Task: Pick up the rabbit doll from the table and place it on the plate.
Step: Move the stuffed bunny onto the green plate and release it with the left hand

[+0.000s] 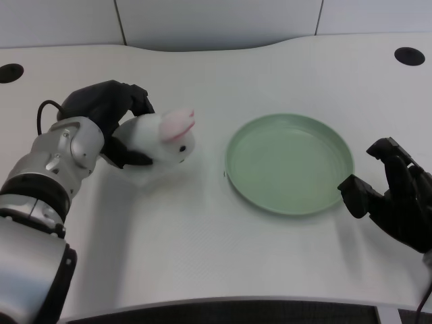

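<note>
The left hand (111,108) wraps its fingers (138,158) around the rabbit (162,142), left of the green plate (239,175) on the tabletop (202,250). The grasp looks made; whether the rabbit has lifted off is unclear. Next comes a carry rightward over the rim. The plate holds nothing.

white table (202,256), two dark round holes, perhaps grommets, at far corners (10,73) (409,56)

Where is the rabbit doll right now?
In the head view the rabbit doll sits left of centre, gripped by the left hand, left of the green plate and not on it.
</note>
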{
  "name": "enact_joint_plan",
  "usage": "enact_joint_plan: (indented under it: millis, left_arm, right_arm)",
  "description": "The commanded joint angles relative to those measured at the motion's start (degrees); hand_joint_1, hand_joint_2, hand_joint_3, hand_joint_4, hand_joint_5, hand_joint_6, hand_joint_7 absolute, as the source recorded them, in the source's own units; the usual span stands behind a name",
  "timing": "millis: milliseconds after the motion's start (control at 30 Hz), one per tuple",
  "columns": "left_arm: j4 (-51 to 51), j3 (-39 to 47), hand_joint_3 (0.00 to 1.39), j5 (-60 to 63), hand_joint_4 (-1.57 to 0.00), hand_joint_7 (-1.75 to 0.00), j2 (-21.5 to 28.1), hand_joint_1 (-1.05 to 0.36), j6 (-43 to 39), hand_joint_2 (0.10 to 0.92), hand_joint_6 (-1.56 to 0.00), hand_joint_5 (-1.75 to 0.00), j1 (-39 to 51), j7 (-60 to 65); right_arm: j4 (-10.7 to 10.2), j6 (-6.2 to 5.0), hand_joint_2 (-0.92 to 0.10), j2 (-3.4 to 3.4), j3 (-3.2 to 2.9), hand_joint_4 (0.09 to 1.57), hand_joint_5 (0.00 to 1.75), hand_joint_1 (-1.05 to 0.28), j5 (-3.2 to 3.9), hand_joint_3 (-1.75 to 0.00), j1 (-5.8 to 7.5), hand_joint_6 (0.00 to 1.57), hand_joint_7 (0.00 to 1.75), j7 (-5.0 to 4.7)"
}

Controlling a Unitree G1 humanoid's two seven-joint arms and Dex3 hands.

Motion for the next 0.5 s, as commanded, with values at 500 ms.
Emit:
enact_joint_plan:
  millis: [500]
  left_arm:
    - [-0.25,-2.09,0.67,0.52,-0.79,-1.06,-0.80,-0.66,-4.16,0.464,-0.93,-1.17,-5.92,0.87]
  right_arm:
    - [-0.03,-0.57,-0.92,-0.48,-0.23,0.89,1.75,-0.62,0.25,-0.30,0.21,0.66,1.75,-0.15]
